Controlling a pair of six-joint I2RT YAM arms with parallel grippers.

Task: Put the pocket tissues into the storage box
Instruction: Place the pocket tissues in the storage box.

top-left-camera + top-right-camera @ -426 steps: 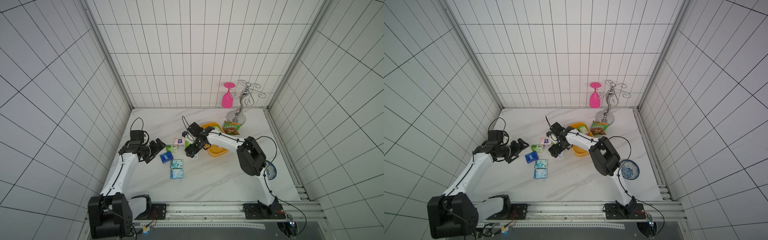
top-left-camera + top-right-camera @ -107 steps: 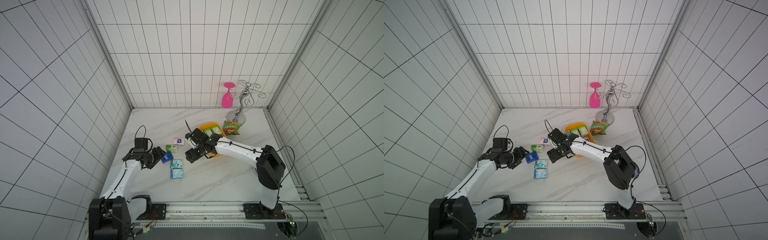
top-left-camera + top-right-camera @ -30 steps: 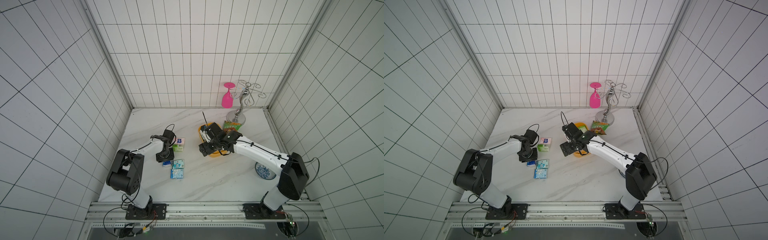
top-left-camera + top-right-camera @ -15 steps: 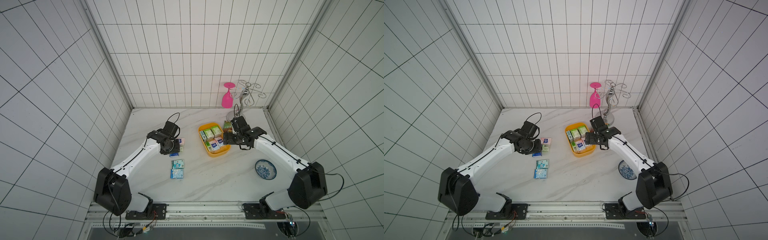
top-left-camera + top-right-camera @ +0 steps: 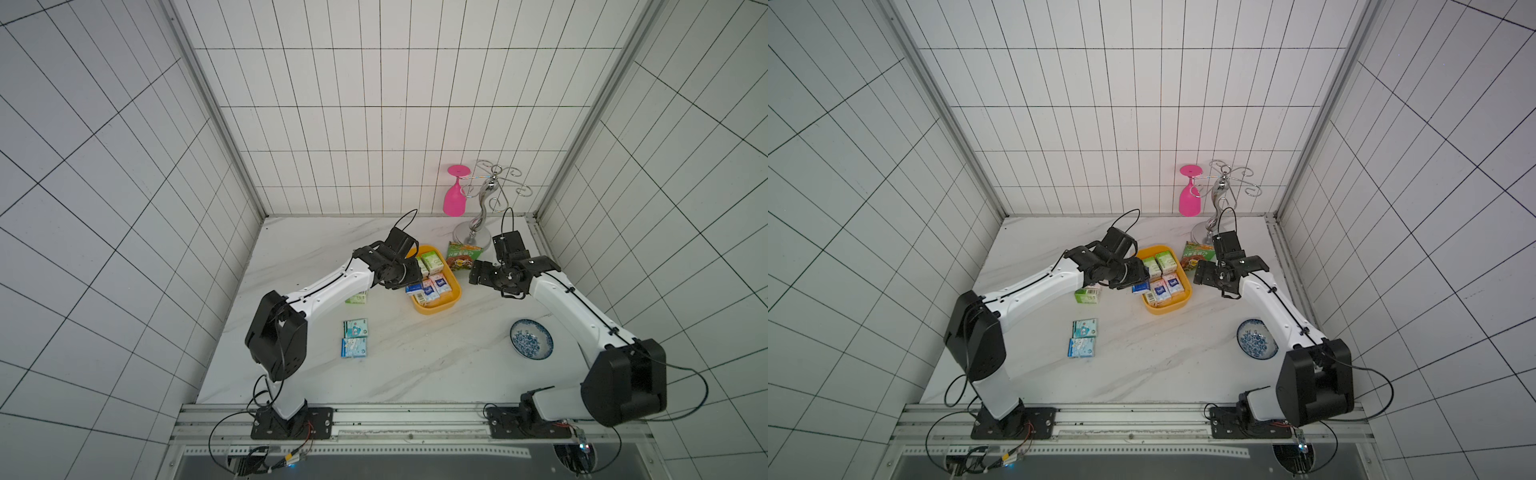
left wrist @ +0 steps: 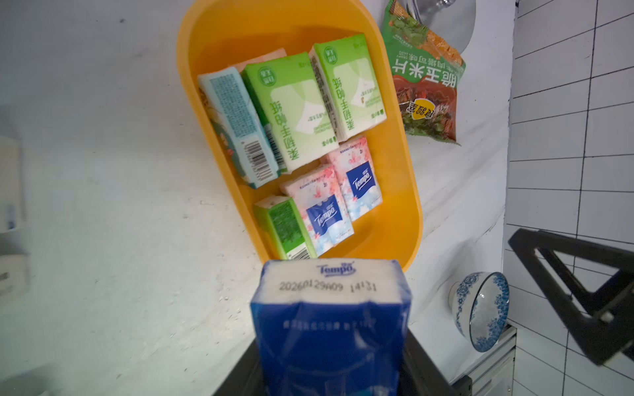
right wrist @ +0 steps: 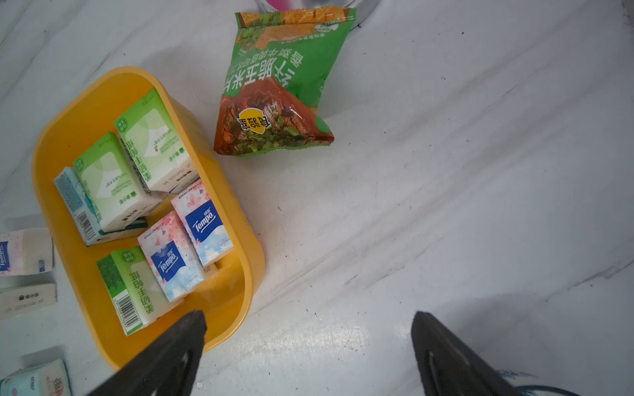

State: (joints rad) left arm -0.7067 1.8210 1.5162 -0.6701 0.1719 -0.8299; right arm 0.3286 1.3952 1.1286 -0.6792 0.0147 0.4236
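I work in a lab test cell — white tiled walls (image 5: 374,124) enclosing my marble tabletop (image 5: 415,365), rail-mounted.

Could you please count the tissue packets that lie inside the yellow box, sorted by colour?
Green packets: 3
Pink-and-white packets: 2
Light teal packets: 1
Total: 6 showing in the yellow box; more may lie hidden underneath.
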